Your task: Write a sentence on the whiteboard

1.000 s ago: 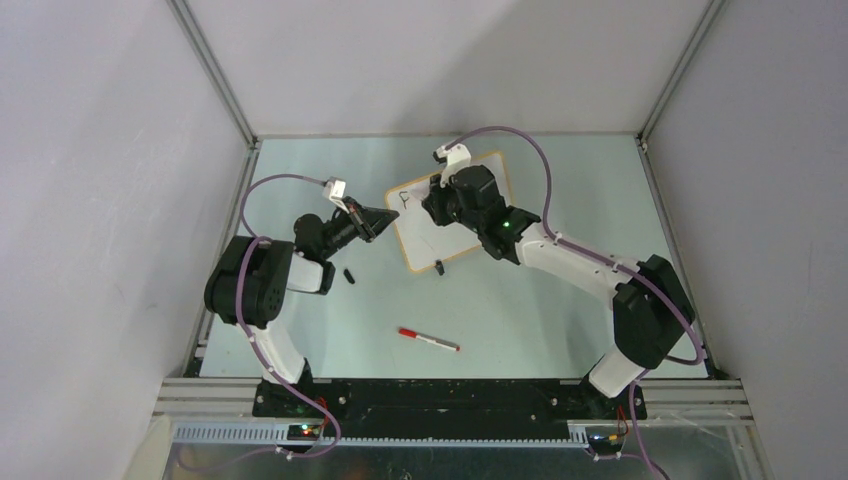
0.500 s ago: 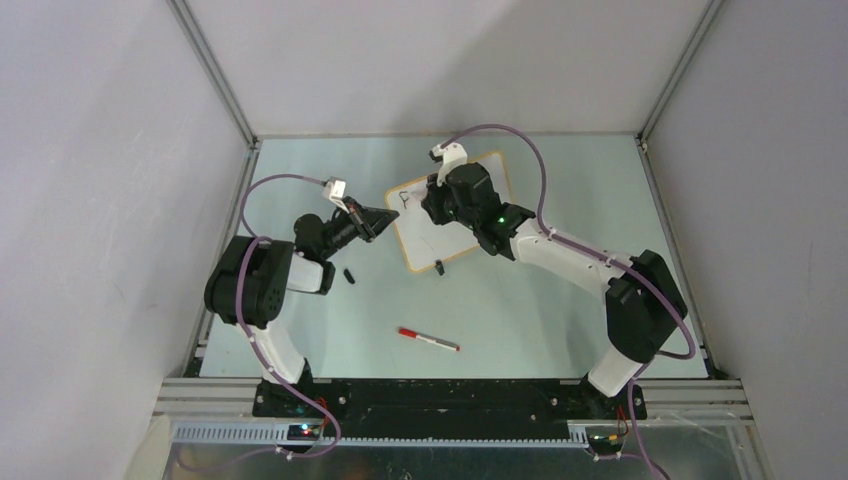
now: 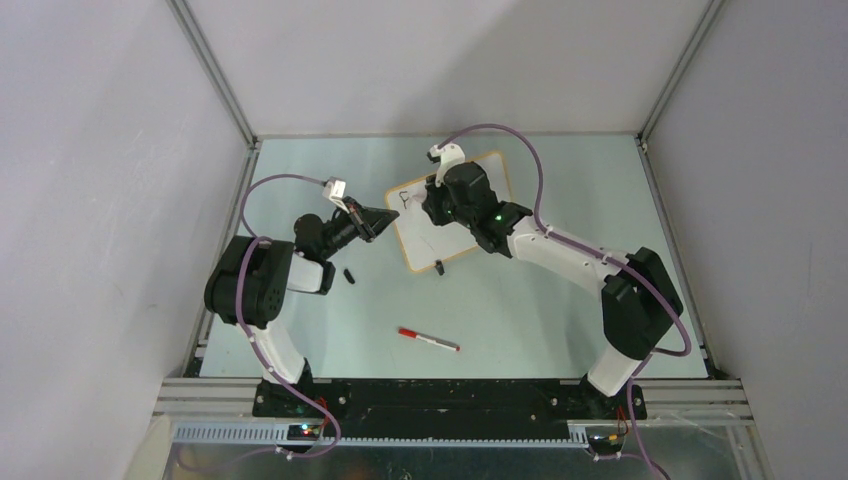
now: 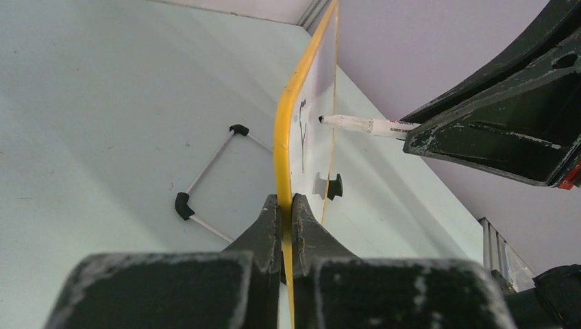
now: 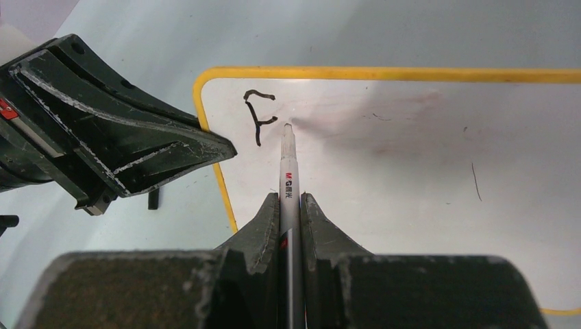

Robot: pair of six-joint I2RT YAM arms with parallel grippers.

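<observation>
Right elbow swung inward, wrist over whiteboard (image 5: 411, 157); right gripper (image 5: 289, 200) clamps marker (image 5: 288, 161), tip beside sentence (image 5: 257, 130) start. Left gripper (image 4: 286, 203) pinches its frame.

My right gripper (image 5: 289, 200) is clamped on a white marker (image 5: 288, 161), which points away from me at the whiteboard (image 5: 425, 171). Its tip sits just right of the sentence (image 5: 257, 118), a single black f-shaped letter near the board's far left corner. The left gripper (image 5: 223, 145) meets the yellow frame (image 5: 384, 72) at the board's left edge.
</observation>
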